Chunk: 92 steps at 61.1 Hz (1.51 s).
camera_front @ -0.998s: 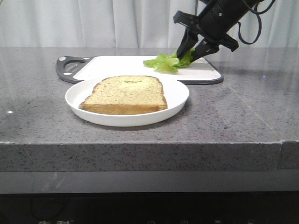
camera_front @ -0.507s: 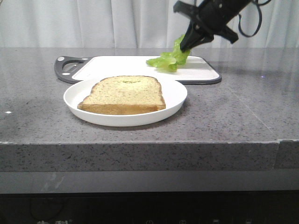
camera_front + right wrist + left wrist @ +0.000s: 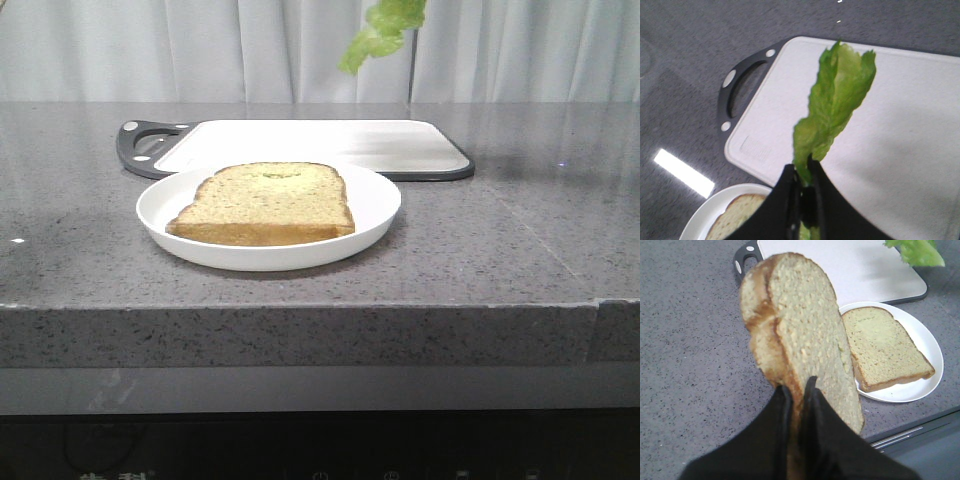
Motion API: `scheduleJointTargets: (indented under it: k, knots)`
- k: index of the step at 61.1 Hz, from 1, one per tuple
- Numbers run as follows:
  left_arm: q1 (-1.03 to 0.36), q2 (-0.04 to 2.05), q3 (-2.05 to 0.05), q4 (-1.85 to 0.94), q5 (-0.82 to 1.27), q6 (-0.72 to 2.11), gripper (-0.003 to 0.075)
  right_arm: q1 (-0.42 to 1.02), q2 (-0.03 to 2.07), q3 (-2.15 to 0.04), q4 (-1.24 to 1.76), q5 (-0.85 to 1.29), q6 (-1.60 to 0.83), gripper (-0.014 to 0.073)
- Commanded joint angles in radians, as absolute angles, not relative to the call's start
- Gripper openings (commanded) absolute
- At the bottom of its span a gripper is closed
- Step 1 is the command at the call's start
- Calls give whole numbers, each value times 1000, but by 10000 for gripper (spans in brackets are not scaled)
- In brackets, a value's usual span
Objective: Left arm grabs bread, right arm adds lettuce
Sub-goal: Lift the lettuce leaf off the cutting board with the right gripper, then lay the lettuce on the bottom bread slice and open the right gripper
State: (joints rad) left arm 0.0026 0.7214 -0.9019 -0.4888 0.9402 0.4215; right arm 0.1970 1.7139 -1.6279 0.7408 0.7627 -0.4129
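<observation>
1. Above the board (image 3: 900, 125), the right gripper (image 3: 804, 192) pinched the lettuce (image 3: 837, 105) by one end; the leaf hung in the air, clear of the board.
2. Left gripper (image 3: 797, 405) clamped the bread (image 3: 800, 335) on edge, raised over the counter (image 3: 685, 340).
3. Second toast slice (image 3: 265, 203) lay flat on the white plate (image 3: 375, 215), just before the board.

No legible text, brand or number anywhere. Cutting board (image 3: 880, 125) carries faint embossed rectangular mark near handle corner, too blurred to read. Dark panel below desk (image 3: 500, 240) edge shows pale characters and small icons, cut off at frame edge, unreadable.
</observation>
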Motion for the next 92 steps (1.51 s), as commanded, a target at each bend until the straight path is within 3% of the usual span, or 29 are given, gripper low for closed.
scheduleJointTargets:
  k: [1,14,36,69,92]
  knots:
    - [5,719,-927,-524,873,416,-20,226,1584,-1542,864,684,-543,-116]
    - [5,719,-927,-524,873,416,-20,286,1484,-1307,1153,679,-776,-116]
    - [5,719,-927,-524,873,416,-20,333,1508,-1084,1603,794,-1138,-116]
    - [5,719,-927,-524,873,416,-20,331,1679,-1059,1617,795,-1177,-109]
    - [5,719,-927,-524,873,416,-20,298,1672,-1062,1573,774,-1176,220]
